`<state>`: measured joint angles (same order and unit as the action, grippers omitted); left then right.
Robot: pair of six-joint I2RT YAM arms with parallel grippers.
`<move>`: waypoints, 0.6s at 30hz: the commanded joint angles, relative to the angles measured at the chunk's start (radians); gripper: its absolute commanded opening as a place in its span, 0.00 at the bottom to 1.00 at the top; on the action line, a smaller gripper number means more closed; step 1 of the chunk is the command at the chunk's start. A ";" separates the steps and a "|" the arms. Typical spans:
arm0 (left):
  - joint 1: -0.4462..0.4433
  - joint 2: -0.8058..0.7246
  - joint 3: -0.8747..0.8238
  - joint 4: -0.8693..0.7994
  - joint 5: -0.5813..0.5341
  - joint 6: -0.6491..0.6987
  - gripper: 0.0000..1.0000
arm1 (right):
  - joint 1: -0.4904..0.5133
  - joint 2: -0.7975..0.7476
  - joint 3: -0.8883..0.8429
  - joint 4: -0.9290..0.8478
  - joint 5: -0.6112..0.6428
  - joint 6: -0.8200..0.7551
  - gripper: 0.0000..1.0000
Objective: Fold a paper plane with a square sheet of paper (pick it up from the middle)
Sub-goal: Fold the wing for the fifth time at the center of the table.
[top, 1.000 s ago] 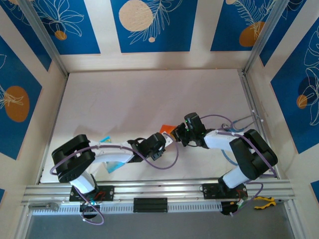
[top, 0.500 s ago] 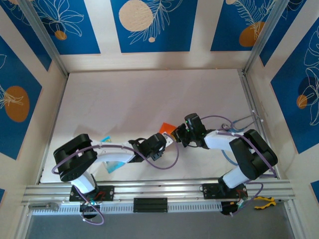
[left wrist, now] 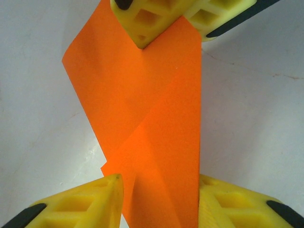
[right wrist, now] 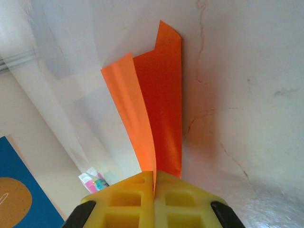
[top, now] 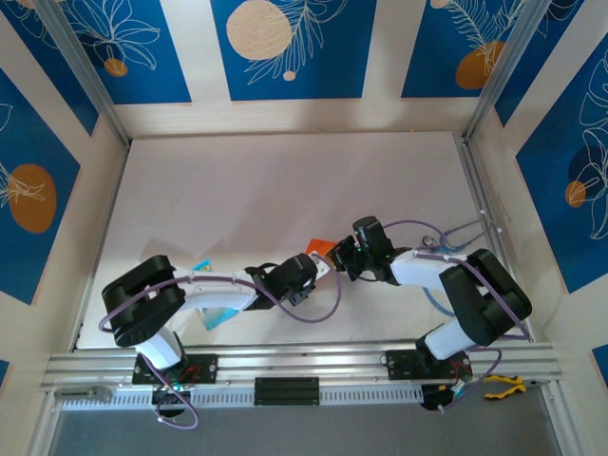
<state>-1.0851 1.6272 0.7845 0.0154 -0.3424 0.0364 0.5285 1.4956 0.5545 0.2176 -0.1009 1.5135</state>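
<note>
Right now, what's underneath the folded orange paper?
White tabletop shows on both sides of the orange paper, which the right gripper pinches at one end. The patch directly beneath the sheet is covered, so anything there cannot be seen.

Partly folded, creased orange paper (left wrist: 142,104)

L claw (top: 320,269) & R claw (top: 339,255) meet at orange paper (top: 319,248), mid worktop (top: 266,180); blue packet (top: 203,266) under L arm (top: 223,296).

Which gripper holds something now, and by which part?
The right gripper is shut on the folded orange paper, pinching it at one narrow end. The left gripper stands open astride the other end, not clamping it.
</note>
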 commanded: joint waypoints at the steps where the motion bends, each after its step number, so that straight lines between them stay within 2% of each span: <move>1: -0.012 0.010 0.015 -0.006 -0.015 0.019 0.40 | -0.004 -0.024 -0.013 0.008 -0.006 0.008 0.02; 18: -0.012 0.008 0.023 -0.019 -0.011 -0.002 0.18 | -0.005 -0.028 -0.021 0.016 -0.010 0.000 0.02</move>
<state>-1.0851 1.6272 0.7845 0.0151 -0.3424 0.0349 0.5285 1.4956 0.5468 0.2245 -0.1013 1.5131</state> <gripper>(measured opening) 0.187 0.045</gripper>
